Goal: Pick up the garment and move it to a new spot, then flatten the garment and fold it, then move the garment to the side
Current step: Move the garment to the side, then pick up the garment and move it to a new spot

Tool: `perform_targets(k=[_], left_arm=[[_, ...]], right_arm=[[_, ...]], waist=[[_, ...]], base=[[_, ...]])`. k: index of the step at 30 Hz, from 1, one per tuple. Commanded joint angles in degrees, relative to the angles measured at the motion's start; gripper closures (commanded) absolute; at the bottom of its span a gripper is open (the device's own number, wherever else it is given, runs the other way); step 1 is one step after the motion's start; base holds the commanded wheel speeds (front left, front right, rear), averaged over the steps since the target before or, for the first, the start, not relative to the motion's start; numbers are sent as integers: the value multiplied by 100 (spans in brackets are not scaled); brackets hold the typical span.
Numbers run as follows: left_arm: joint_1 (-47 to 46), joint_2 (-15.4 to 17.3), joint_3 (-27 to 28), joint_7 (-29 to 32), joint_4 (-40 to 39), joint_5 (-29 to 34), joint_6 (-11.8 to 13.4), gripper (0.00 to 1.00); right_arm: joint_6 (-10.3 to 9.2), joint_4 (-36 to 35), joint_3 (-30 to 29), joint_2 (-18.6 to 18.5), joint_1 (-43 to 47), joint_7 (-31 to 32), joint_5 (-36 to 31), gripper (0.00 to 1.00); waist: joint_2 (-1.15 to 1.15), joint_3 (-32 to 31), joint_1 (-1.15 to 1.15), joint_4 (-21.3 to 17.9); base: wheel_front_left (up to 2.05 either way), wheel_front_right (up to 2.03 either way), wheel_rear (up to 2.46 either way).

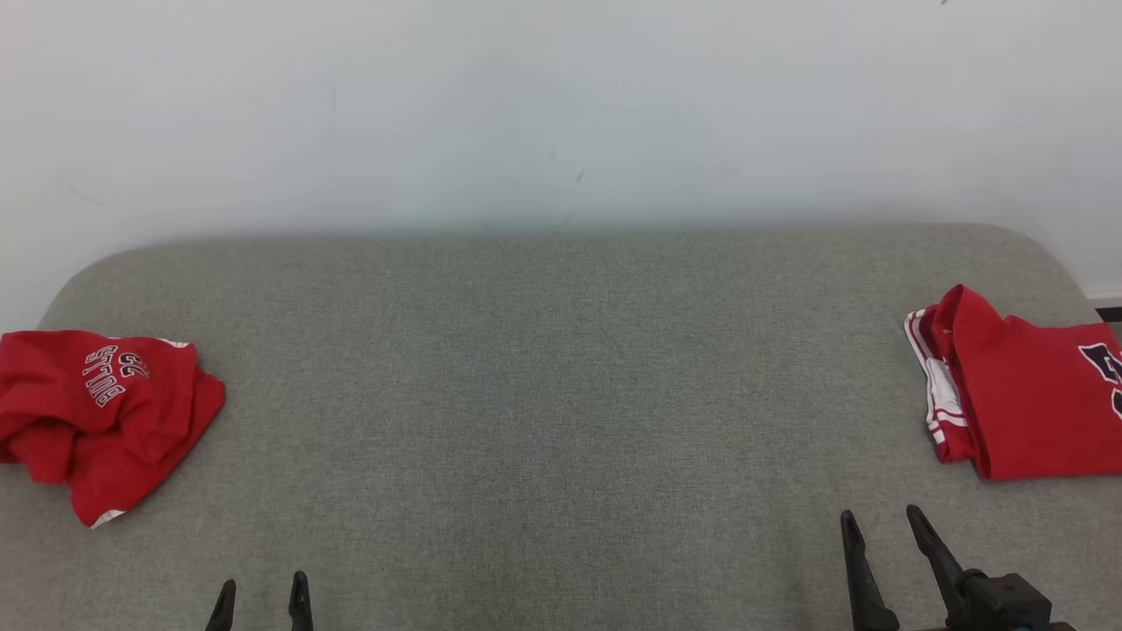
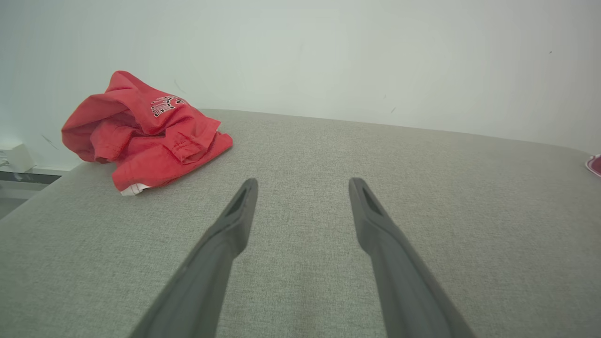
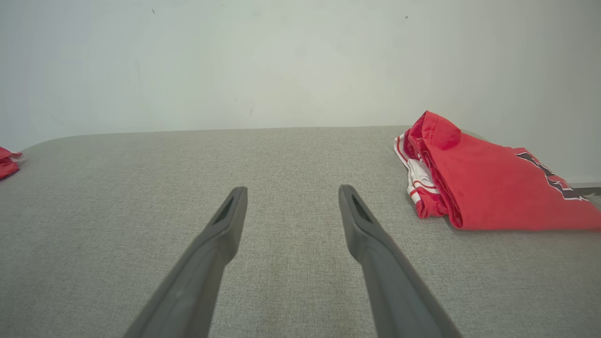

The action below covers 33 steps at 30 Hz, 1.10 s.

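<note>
Two red garments lay on the grey bench (image 1: 561, 394): the crumpled garment (image 1: 105, 412) at 9 o'clock by the edge, the folded garment (image 1: 1026, 394) at 3 o'clock. The left gripper (image 1: 265, 580) sat at 7 o'clock and the right gripper (image 1: 879, 513) at 5 o'clock, neither touching cloth. Each had its fingers (image 2: 235, 225) spread wide, grasping nothing. A pale wall (image 1: 561, 105) stood at 12 o'clock.

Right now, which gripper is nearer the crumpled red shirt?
Left. The left gripper sits inward of the crumpled shirt; the right gripper is across the table, by the folded shirt.
</note>
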Motion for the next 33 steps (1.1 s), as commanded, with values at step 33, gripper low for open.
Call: perform_targets(k=[33], left_arm=[[115, -2, 157, -16, -142, 194, -26, 0]], right_arm=[[-13, -169, 221, 125, -12, -267, 122, 0]], waist=[[0, -108, 0, 2693]], base=[[0, 0, 0]])
